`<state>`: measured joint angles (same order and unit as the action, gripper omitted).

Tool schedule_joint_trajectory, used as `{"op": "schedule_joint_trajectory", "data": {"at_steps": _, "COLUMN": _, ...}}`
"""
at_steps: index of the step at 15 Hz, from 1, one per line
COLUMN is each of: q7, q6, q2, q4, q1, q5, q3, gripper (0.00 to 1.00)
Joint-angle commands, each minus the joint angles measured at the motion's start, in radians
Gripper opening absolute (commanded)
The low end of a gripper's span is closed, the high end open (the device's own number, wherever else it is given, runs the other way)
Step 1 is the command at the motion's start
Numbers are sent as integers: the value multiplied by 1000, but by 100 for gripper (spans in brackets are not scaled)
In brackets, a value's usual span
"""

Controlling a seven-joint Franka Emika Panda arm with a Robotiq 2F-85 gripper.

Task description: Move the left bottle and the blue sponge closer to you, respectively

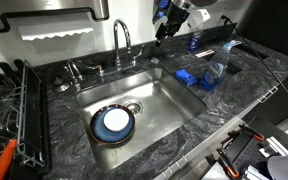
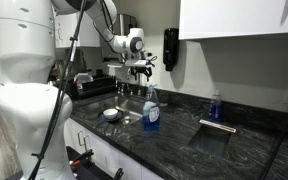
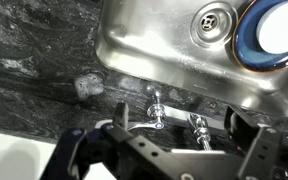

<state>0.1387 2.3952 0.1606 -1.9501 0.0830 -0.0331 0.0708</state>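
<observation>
The left bottle stands on the dark marble counter beside the sink; its blue lower part and clear top show in an exterior view. The blue sponge lies flat between this bottle and the sink rim. My gripper hangs high over the back of the sink near the faucet, well apart from both things, and shows in both exterior views. In the wrist view my gripper is open and empty above the faucet handles. Bottle and sponge are out of the wrist view.
Another small bottle with a blue middle stands nearer the back wall. A blue plate with a white bowl on it lies in the steel sink. The faucet rises behind it. A dish rack stands beyond the sink.
</observation>
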Motion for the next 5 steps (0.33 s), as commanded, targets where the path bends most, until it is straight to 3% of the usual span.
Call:
{"op": "schedule_joint_trajectory", "data": {"at_steps": 1, "q7": 65, "q6": -119, "q2": 10, "q4": 64, "q1": -27, "q5": -37, "q3": 6, "gripper": 100}}
{"op": "schedule_joint_trajectory", "data": {"at_steps": 5, "q7": 110, "q6": -184, "q2": 8, "q4": 92, "q1": -47, "q5": -64, "q3": 1, "gripper": 100}}
